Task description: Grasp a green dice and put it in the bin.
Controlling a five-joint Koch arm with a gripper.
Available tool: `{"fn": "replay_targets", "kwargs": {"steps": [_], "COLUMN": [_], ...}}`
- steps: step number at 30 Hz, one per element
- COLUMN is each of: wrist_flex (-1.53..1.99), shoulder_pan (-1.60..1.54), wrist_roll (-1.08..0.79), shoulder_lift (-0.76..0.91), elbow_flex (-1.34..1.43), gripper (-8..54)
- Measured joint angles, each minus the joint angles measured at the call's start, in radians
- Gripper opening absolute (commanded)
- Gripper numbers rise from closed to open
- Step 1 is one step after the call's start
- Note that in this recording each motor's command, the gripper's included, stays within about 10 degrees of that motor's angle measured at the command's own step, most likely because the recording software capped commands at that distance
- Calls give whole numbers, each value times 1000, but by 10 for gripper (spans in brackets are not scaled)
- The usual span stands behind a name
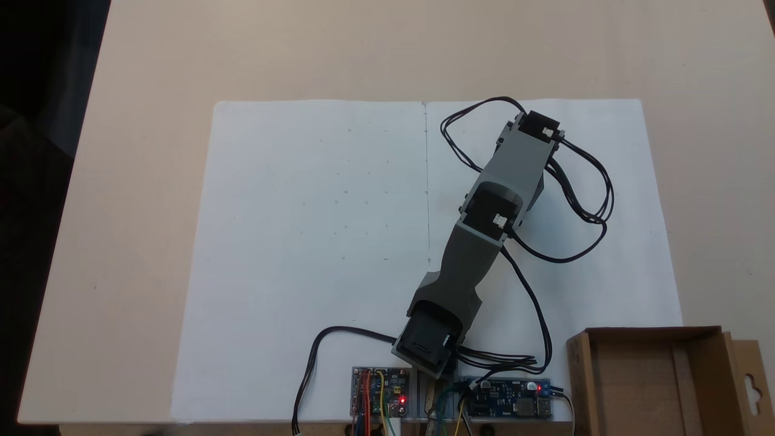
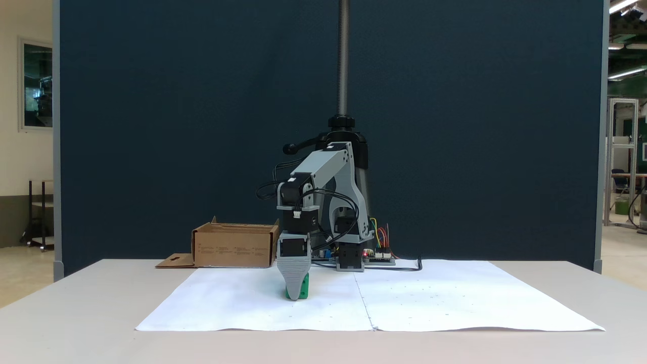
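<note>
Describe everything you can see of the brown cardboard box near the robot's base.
The brown cardboard box is open-topped with low walls and a plain tan inside that looks empty where visible; the picture edge cuts off part of it. A flat side flap with a hang-hole cutout lies spread on the beige table. The box sits upright on the table over a corner of the white paper sheet, beside the circuit boards. Faint print marks its outer wall.

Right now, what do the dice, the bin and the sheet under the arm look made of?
The green dice: probably plastic, going by its bright, even green; mostly hidden behind the gripper, so its finish is unclear.
The bin: cardboard, matte brown, with folded walls and a flap with a hang-hole cutout.
The white sheet: likely paper, matte, with a centre seam and slightly wavy edges.
</note>
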Motion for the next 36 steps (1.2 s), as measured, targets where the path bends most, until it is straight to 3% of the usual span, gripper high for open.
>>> {"fn": "replay_targets", "kwargs": {"steps": [2, 11, 16, 28, 36], "wrist_flex": [0, 0, -94, -153, -153], "shoulder_pan": [0, 18, 43, 206, 390], "wrist_roll": [0, 0, 20, 347, 483], "shoulder_lift": [0, 2, 86, 362, 433], "elbow_flex": [0, 0, 2, 3, 3], "gripper": [122, 119, 119, 119, 119]}}
